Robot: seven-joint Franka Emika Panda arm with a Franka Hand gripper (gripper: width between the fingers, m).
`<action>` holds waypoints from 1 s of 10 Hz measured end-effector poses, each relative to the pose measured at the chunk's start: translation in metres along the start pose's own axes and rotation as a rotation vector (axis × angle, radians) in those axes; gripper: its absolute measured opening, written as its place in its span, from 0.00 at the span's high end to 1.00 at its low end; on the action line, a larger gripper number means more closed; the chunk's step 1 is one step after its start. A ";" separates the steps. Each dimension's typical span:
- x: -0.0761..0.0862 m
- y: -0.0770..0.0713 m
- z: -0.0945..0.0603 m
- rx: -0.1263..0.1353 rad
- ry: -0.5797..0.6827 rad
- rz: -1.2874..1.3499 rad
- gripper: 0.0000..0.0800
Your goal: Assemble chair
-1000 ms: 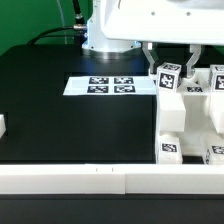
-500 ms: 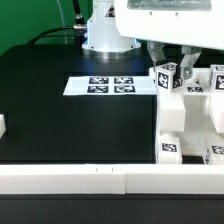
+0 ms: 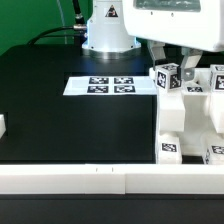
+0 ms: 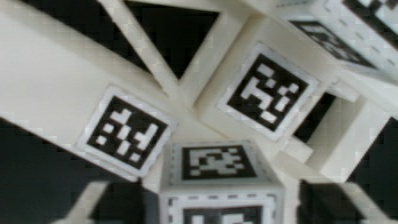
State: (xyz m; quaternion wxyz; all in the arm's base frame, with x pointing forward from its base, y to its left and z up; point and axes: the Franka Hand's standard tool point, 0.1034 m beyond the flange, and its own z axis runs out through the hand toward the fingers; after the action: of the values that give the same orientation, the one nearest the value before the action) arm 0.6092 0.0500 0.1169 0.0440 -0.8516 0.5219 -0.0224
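Chair (image 3: 187,115) – chunky white plastic parts w/ black-and-white square tags, standing as one blocky cluster on the black table, at the exterior view's right, partly cut off by that edge. A tagged cube-shaped piece (image 3: 167,77) sits at the top, tilted. More tags low on the front. From my wrist cam: tagged white blocks (image 4: 196,120) close up, angled, dark gaps between them.

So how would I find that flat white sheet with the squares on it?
Start at the black table, then look toward the robot's round base at the back. The marker board lies flat just in front of it. Unlike the chunky white chair parts on the exterior view's right, it is thin and shows four tags together.
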 end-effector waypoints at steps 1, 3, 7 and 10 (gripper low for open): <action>0.000 0.000 0.000 0.004 0.001 -0.009 0.32; 0.002 -0.001 0.000 0.012 0.008 -0.168 0.19; 0.002 0.000 0.000 -0.008 0.023 -0.545 0.19; 0.003 0.001 0.000 -0.032 0.036 -0.851 0.19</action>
State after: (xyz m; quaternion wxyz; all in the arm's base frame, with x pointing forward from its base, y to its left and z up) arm 0.6100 0.0470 0.1166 0.0085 -0.9911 0.1246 -0.0453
